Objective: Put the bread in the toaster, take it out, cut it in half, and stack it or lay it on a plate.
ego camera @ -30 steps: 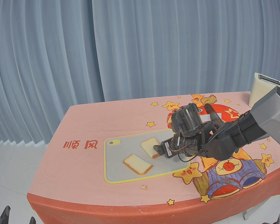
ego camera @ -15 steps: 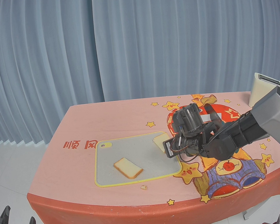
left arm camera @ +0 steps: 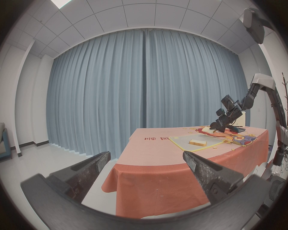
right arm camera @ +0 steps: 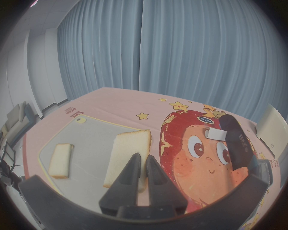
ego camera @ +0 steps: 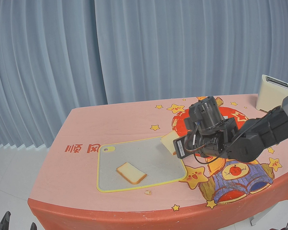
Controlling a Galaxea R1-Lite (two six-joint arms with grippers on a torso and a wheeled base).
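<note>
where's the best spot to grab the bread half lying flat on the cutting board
Pinch the bread half across its narrow width, on the two long sides, probably coming straight down from above: it lies flat on the cutting board with no edge raised.

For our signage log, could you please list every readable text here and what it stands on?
Tablecloth: two large red characters, left unquoted.
Apple badge on the cartoon: "Safe & Sound".
White label on the right gripper: too small to read.
Oval badge on the cartoon's hat: blurred.
</note>
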